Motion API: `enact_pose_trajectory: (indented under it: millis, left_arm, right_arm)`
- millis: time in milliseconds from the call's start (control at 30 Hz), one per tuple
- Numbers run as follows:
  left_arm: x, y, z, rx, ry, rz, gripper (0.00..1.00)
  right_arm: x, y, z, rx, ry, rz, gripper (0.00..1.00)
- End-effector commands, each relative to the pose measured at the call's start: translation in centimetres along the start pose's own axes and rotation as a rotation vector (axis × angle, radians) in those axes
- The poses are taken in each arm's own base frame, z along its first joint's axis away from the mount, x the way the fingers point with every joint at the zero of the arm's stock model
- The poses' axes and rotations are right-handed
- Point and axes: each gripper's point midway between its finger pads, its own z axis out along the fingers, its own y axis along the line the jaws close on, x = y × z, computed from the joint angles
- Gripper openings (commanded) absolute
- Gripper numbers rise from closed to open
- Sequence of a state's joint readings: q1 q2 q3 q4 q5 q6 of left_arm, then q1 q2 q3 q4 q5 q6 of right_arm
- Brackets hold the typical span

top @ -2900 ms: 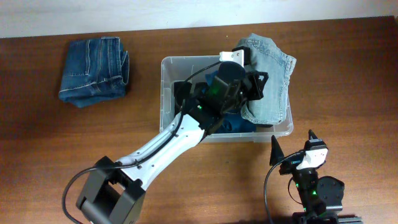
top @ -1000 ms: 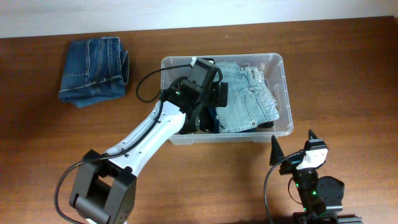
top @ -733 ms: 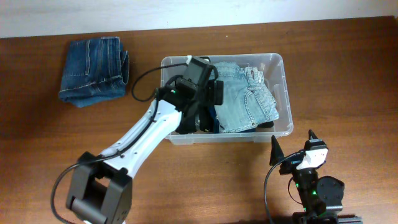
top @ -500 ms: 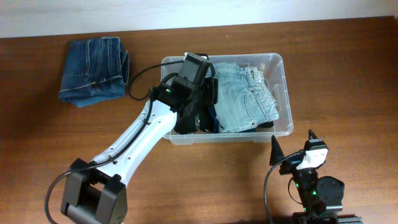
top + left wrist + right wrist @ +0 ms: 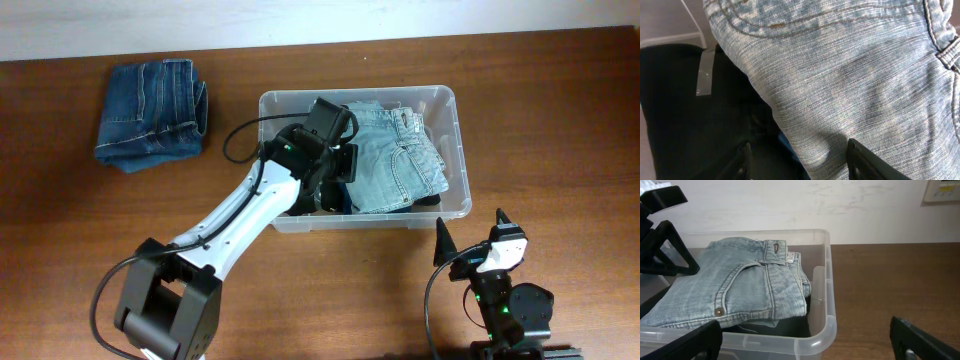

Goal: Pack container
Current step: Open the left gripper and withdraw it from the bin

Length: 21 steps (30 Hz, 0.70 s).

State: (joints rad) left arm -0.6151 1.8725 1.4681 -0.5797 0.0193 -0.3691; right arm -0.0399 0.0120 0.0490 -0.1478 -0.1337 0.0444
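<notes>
Light jeans [image 5: 395, 165] hung over the far right rim three seconds ago. Now they lie flat inside the container [image 5: 457, 105], on top of a dark garment [image 5: 690, 125]. The container sits mid-table, toward the back.

Left gripper [image 5: 802, 160] went from wide to roughly half over the last second, after swinging left and down. It now straddles the jeans' left edge. I can't tell whether it's pinching the fold or just touching it. My read is it's tucking or re-gripping that edge, not releasing.

Right gripper [image 5: 805, 325] is unchanged: parked at the front right, spread wide, holding nothing.

Folded dark jeans [image 5: 150, 115] are still out on the table [image 5: 560, 130], well left of the bin, so packing isn't finished.
</notes>
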Motion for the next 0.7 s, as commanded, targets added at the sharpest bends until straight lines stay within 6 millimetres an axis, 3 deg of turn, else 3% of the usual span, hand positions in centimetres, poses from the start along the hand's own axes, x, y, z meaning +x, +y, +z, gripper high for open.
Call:
enact_pose_trajectory:
  millis: [0, 33, 67, 233, 300, 467, 667]
  left_arm:
    - [-1.7, -1.0, -1.2, 0.028, -0.041, 0.056, 0.6]
    - [-2.4, -1.3, -1.9, 0.034, -0.061, 0.057, 0.6]
    - [-4.2, -2.0, -3.8, 0.052, -0.118, 0.09, 0.57]
    - [-7.9, -3.6, -9.9, 0.092, -0.242, 0.122, 0.49]
    - [-7.9, -3.9, -10.5, 0.099, -0.244, 0.125, 0.45]
    - [-5.7, -5.7, -8.8, 0.15, -0.153, 0.153, 0.31]
    - [-1.5, -7.1, -4.1, 0.14, 0.007, 0.19, 0.25]
  right_arm:
    - [0.1, 0.0, 0.0, -0.005, -0.003, -0.007, 0.98]
    - [0.1, 0.0, 0.0, -0.005, -0.003, -0.007, 0.98]
    - [0.1, 0.0, 0.0, -0.005, -0.003, -0.007, 0.98]
    - [0.1, 0.0, 0.0, -0.005, -0.003, -0.007, 0.98]
    - [0.1, 0.0, 0.0, -0.005, -0.003, -0.007, 0.99]
    - [0.1, 0.0, 0.0, -0.005, -0.003, -0.007, 0.98]
    - [0.1, 0.0, 0.0, -0.005, -0.003, -0.007, 0.98]
